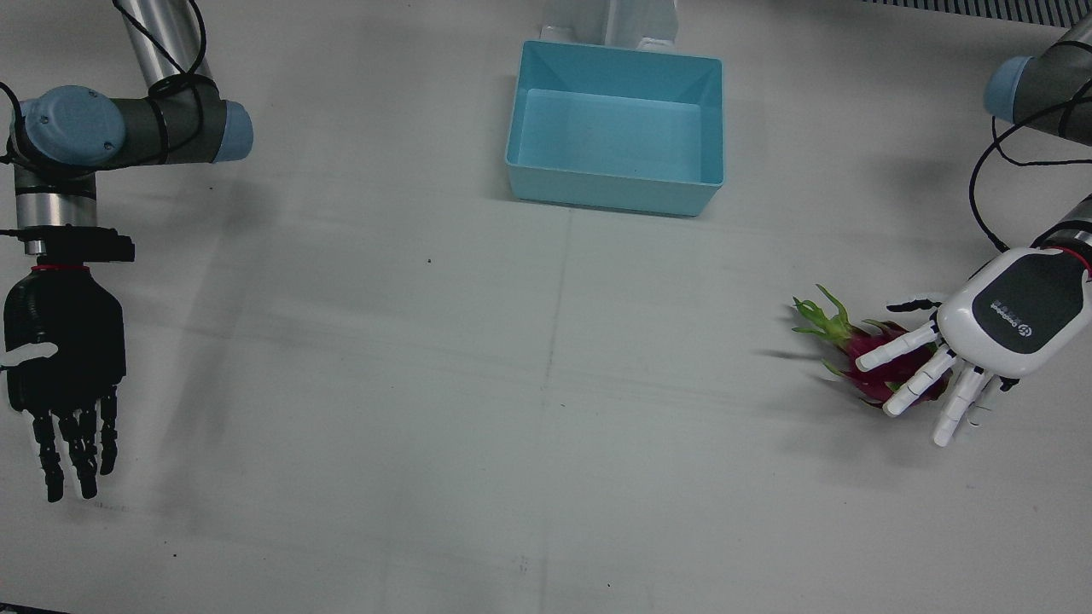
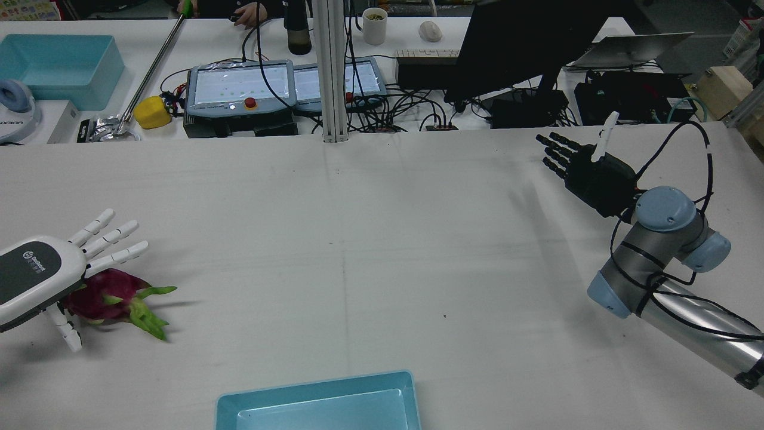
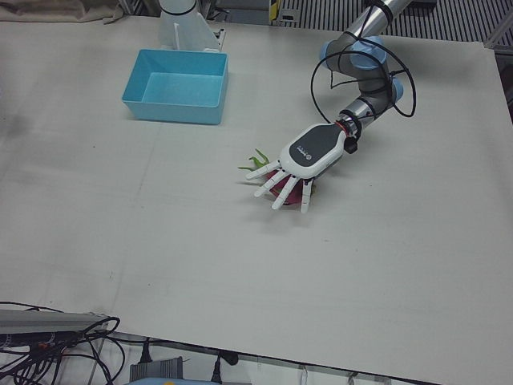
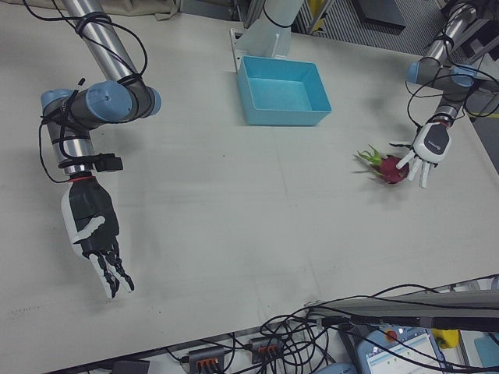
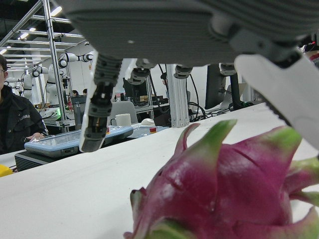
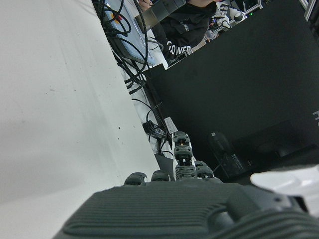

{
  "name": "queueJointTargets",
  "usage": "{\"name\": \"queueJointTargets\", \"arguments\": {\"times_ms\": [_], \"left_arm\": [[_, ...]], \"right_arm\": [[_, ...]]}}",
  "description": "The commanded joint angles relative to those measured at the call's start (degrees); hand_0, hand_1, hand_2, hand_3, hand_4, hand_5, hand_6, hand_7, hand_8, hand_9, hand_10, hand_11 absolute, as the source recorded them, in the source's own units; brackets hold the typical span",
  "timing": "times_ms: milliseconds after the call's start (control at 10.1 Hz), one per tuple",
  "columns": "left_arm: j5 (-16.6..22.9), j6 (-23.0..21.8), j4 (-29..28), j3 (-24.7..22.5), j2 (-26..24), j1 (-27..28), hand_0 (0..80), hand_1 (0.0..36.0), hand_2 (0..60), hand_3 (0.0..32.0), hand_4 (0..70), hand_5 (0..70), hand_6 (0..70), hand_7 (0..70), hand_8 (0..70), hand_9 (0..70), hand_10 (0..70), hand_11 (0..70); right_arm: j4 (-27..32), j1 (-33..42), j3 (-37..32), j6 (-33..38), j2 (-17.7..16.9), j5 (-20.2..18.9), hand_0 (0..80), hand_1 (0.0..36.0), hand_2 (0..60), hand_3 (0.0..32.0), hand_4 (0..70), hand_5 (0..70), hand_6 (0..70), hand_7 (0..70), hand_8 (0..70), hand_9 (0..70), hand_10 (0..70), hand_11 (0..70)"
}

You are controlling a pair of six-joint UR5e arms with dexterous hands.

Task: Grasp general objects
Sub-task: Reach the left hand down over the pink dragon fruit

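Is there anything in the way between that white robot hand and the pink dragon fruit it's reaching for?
Nothing visible stands between them. The left hand hovers directly over the dragon fruit with its fingers spread above it, open and not yet closed on the fruit. The table around the fruit is bare.

Left hand (image 1: 981,350): white shell, dark grey back panel with small white logo, white segmented fingers (image 1: 913,388), red ring at the wrist. Right hand (image 1: 61,375): black palm side, white shell edge, finger backs and thumb. Both arms: silver tubes, grey joints, pale blue caps, loose black cables looped outside.
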Motion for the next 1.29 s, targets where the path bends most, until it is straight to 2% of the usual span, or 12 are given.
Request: {"name": "queueJointTargets", "arguments": {"times_ms": [0, 198, 297, 396, 495, 594, 693, 792, 891, 990, 1089, 1188], "left_arm": [[-1.18, 4.82, 2.81, -0.30, -0.59, 4.37, 0.0, 1.1, 39.7, 32.0, 0.0, 0.0, 0.0, 0.0, 0.0, 0.0, 0.0, 0.0], [-1.97, 4.82, 5.50, 0.14, -3.38, 4.90, 0.0, 1.5, 42.8, 32.0, 0.0, 0.0, 0.0, 2.4, 0.0, 0.0, 0.0, 0.0], [-2.33, 4.90, 9.10, 0.75, -6.89, 6.03, 0.0, 2.5, 45.7, 32.0, 0.0, 0.0, 0.0, 19.5, 0.0, 2.5, 0.0, 0.0], [-4.42, 4.91, 12.18, 1.19, -9.62, 7.78, 0.0, 3.7, 45.8, 32.0, 0.0, 0.0, 0.0, 39.6, 0.0, 6.5, 0.0, 0.0], [-6.96, 4.91, 14.64, 2.07, -12.26, 10.76, 0.0, 2.1, 47.3, 32.0, 0.0, 0.0, 0.0, 69.3, 0.0, 12.4, 0.0, 0.0], [-7.51, 4.99, 14.93, 2.07, -12.63, 12.00, 0.0, 5.3, 60.0, 32.0, 0.0, 0.0, 0.2, 70.0, 0.0, 18.4, 0.0, 0.0], [-7.52, 4.99, 14.85, 1.81, -12.63, 12.02, 0.0, 20.8, 60.0, 32.0, 0.0, 0.0, 1.3, 70.0, 0.0, 18.6, 0.0, 0.0], [-7.52, 4.99, 14.76, 1.03, -12.46, 11.84, 7.7, 28.9, 60.0, 32.0, 0.0, 5.0, 6.5, 70.0, 0.3, 18.6, 14.0, 21.3], [-7.52, 4.99, 14.50, 0.50, -12.20, 11.67, 39.6, 29.6, 60.0, 32.0, 0.0, 18.4, 20.5, 70.0, 22.5, 28.6, 70.0, 70.0], [-7.43, 4.91, 13.71, 0.40, -11.76, 11.58, 45.1, 29.3, 60.0, 32.0, 0.0, 26.0, 34.6, 70.0, 53.8, 66.1, 70.0, 70.0], [-7.34, 4.73, 11.96, 0.40, -10.97, 11.40, 49.8, 30.6, 60.0, 27.8, 0.2, 35.1, 63.5, 70.0, 70.0, 70.0, 70.0, 70.0], [-7.17, 4.64, 8.73, 0.32, -9.05, 11.31, 61.4, 34.1, 60.0, 11.0, 26.3, 45.0, 70.0, 70.0, 70.0, 70.0, 70.0, 70.0]], "right_arm": [[0.00, 0.00, 0.00, 0.00, 0.00, 0.00, 0.0, 0.0, 0.0, 0.0, 0.0, 0.0, 0.0, 0.0, 0.0, 0.0, 0.0, 0.0], [0.00, 0.00, 0.00, 0.00, 0.00, 0.00, 0.0, 0.0, 0.0, 0.0, 0.0, 0.0, 0.0, 0.0, 0.0, 0.0, 0.0, 0.0], [0.00, 0.00, 0.00, 0.00, 0.00, 0.00, 0.0, 0.0, 0.0, 0.0, 0.0, 0.0, 0.0, 0.0, 0.0, 0.0, 0.0, 0.0], [0.00, 0.00, 0.00, 0.00, 0.00, 0.00, 0.0, 0.0, 0.0, 0.0, 0.0, 0.0, 0.0, 0.0, 0.0, 0.0, 0.0, 0.0], [0.00, 0.00, 0.00, 0.00, 0.00, 0.00, 0.0, 0.0, 0.0, 0.0, 0.0, 0.0, 0.0, 0.0, 0.0, 0.0, 0.0, 0.0], [0.00, 0.00, 0.00, 0.00, 0.00, 0.00, 0.0, 0.0, 0.0, 0.0, 0.0, 0.0, 0.0, 0.0, 0.0, 0.0, 0.0, 0.0], [0.00, 0.00, 0.00, 0.00, 0.00, 0.00, 0.0, 0.0, 0.0, 0.0, 0.0, 0.0, 0.0, 0.0, 0.0, 0.0, 0.0, 0.0], [0.00, 0.00, 0.00, 0.00, 0.00, 0.00, 0.0, 0.0, 0.0, 0.0, 0.0, 0.0, 0.0, 0.0, 0.0, 0.0, 0.0, 0.0], [0.00, 0.00, 0.00, 0.00, 0.00, 0.00, 0.0, 0.0, 0.0, 0.0, 0.0, 0.0, 0.0, 0.0, 0.0, 0.0, 0.0, 0.0], [0.00, 0.00, 0.00, 0.00, 0.00, 0.00, 0.0, 0.0, 0.0, 0.0, 0.0, 0.0, 0.0, 0.0, 0.0, 0.0, 0.0, 0.0], [0.00, 0.00, 0.00, 0.00, 0.00, 0.00, 0.0, 0.0, 0.0, 0.0, 0.0, 0.0, 0.0, 0.0, 0.0, 0.0, 0.0, 0.0], [0.00, 0.00, 0.00, 0.00, 0.00, 0.00, 0.0, 0.0, 0.0, 0.0, 0.0, 0.0, 0.0, 0.0, 0.0, 0.0, 0.0, 0.0]]}}
